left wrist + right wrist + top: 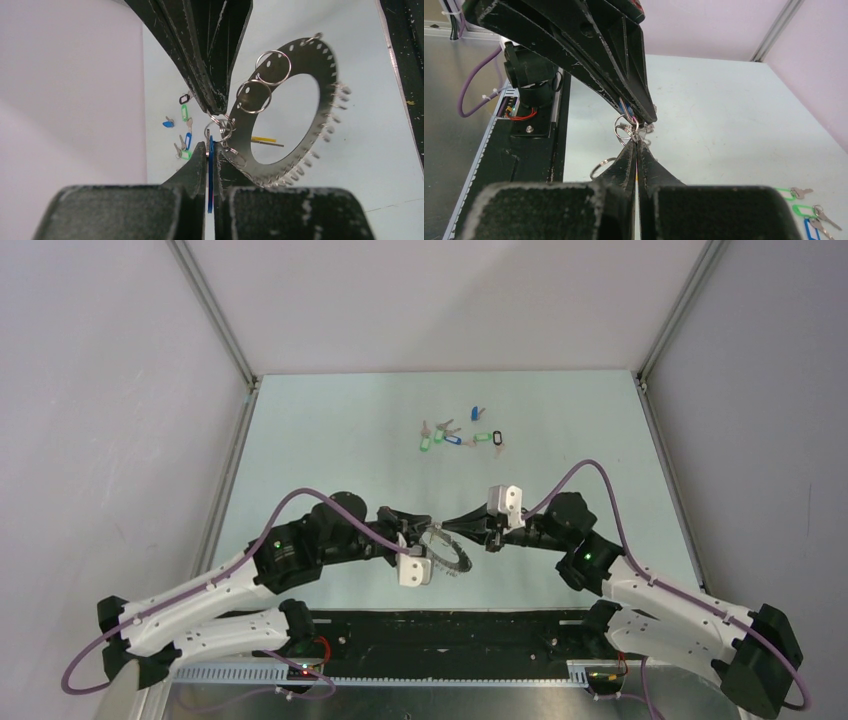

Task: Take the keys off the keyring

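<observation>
The keyring (455, 558) is a flat silver perforated hoop (305, 65) with small split rings (272, 67) on it, held in the air between both grippers. My left gripper (428, 531) is shut on a blue plastic tag (210, 170) that hangs from a small ring at the hoop's edge. My right gripper (450, 528) comes in from the opposite side, tip to tip, and is shut on the cluster of small split rings (624, 127) there. Several loose keys (455, 435) with green, blue and black tags lie farther back on the table (182, 125) (809, 210).
The black base strip (450, 625) with the arm mounts runs along the near edge. Metal frame posts (215, 310) border the light table on both sides. A thin yellow tag hanging from the keyring shows through the hoop's hole.
</observation>
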`<state>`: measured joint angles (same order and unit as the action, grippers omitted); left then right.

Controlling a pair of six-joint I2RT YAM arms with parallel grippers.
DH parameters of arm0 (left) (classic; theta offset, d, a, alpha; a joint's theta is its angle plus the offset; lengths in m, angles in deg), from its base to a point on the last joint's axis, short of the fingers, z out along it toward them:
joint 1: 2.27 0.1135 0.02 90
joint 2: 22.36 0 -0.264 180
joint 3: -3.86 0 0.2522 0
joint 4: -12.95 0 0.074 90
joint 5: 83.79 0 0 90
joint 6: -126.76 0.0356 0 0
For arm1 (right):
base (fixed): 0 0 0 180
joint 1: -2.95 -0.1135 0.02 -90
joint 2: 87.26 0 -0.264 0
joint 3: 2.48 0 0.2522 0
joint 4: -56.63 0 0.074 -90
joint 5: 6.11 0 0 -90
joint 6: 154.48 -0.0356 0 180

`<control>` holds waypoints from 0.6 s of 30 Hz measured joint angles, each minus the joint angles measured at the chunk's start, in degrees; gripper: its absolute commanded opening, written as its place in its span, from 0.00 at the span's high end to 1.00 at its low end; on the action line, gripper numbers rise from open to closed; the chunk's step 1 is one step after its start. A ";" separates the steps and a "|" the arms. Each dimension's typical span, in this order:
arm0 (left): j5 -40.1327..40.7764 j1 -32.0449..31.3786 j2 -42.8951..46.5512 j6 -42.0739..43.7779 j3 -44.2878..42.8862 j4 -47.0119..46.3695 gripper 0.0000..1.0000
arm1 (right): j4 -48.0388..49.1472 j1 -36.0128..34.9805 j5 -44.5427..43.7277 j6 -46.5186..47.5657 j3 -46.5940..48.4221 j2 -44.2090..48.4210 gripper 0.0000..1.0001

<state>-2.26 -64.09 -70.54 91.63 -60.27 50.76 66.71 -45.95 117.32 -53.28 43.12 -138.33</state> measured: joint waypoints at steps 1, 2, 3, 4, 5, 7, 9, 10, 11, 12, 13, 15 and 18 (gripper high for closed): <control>-0.28 0.13 0.00 -0.04 0.00 -0.04 1.00 | 0.02 0.00 0.07 0.00 0.00 0.26 1.00; -0.81 0.39 0.00 -0.42 0.00 -0.24 1.00 | 0.00 0.00 0.37 -0.02 0.00 0.44 1.00; -1.16 0.59 0.00 -0.59 0.00 -0.42 1.00 | 0.07 0.00 0.55 0.00 0.00 0.50 1.00; -1.95 0.96 0.02 -1.03 0.00 -0.55 1.00 | 0.09 -0.02 0.81 0.00 0.00 0.52 1.00; -2.54 1.25 0.02 -1.46 0.00 -0.66 1.00 | 0.07 -0.02 1.11 0.00 0.00 0.52 1.00; -4.20 2.14 0.02 -2.67 0.00 -0.94 1.00 | 0.04 -0.17 1.53 0.07 0.00 0.52 1.00; -5.84 3.13 0.02 -4.17 0.00 -0.96 1.00 | 0.04 -0.61 1.53 0.44 0.00 0.52 1.00; -6.54 3.41 0.00 -4.79 0.00 -0.94 1.00 | 0.02 -0.83 1.51 0.59 0.00 0.52 1.00; -7.37 3.67 -0.02 -5.49 -0.02 -0.92 1.00 | 0.02 -1.03 1.46 0.90 0.00 0.52 1.00; -8.22 3.87 -0.04 -6.10 -0.04 -0.90 1.00 | 0.02 -1.20 1.42 1.11 0.00 0.52 1.00; -8.83 3.91 -0.11 -6.86 -0.13 -0.81 1.00 | 0.00 -1.38 1.33 1.36 0.00 0.52 1.00; -9.84 4.00 -0.39 -8.17 -0.63 -0.63 1.00 | -0.13 -1.64 1.14 1.84 0.00 0.52 1.00; -11.08 4.11 -1.03 -10.03 -1.95 -0.61 1.00 | -0.55 -2.27 0.20 2.91 0.00 0.57 1.00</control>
<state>-13.34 -59.98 -71.57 81.60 -62.22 50.15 66.16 -48.23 117.51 -50.37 43.12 -137.76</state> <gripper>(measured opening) 0.022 0.008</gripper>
